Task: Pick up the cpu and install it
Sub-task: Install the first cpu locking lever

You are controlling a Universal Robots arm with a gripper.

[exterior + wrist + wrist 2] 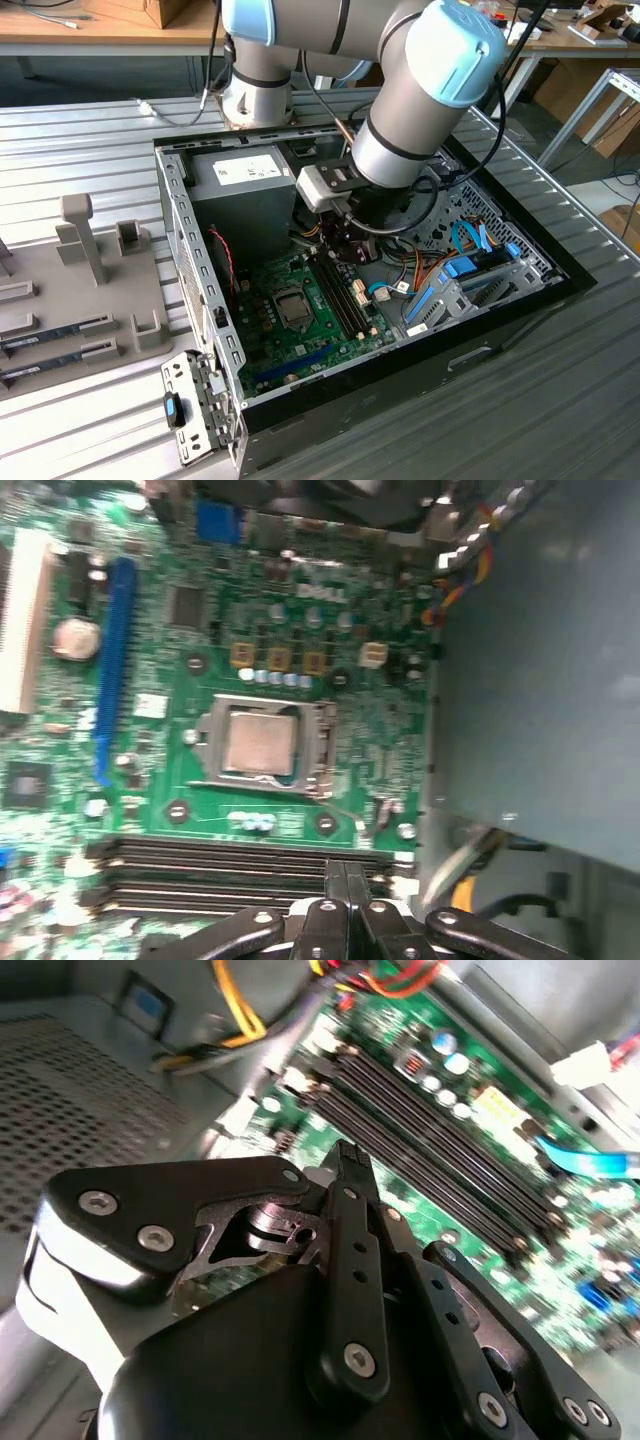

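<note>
Motherboard (310, 320), green and single, lies at the centre of the exterior view inside one open computer case (200, 300). One cpu (294, 308), a small square with a dull silver top, sits in the socket frame (205, 745) at the middle of that board; in the first wrist view the cpu (259, 743) shows at frame centre with the metal frame around it. Four long dark memory slots (240, 870) run side by side in the lower part of the first wrist view, between the socket and the gripper (345, 880), whose two black fingers (338, 880) stand pressed together with nothing between them. In the second wrist view the gripper (352, 1160) points at the board over those slots. One blue slot (112, 670) stands at the left of the first wrist view. One grey power supply (245, 195) fills the case's upper left corner in the exterior view. Orange and blue cables (440, 270) crowd the case's right half. The arm (420, 100) leans over from the top of the frame. Outside the case, at the left edge, a grey fixture tray (80, 290) holds two narrow sticks (55, 335).
</note>
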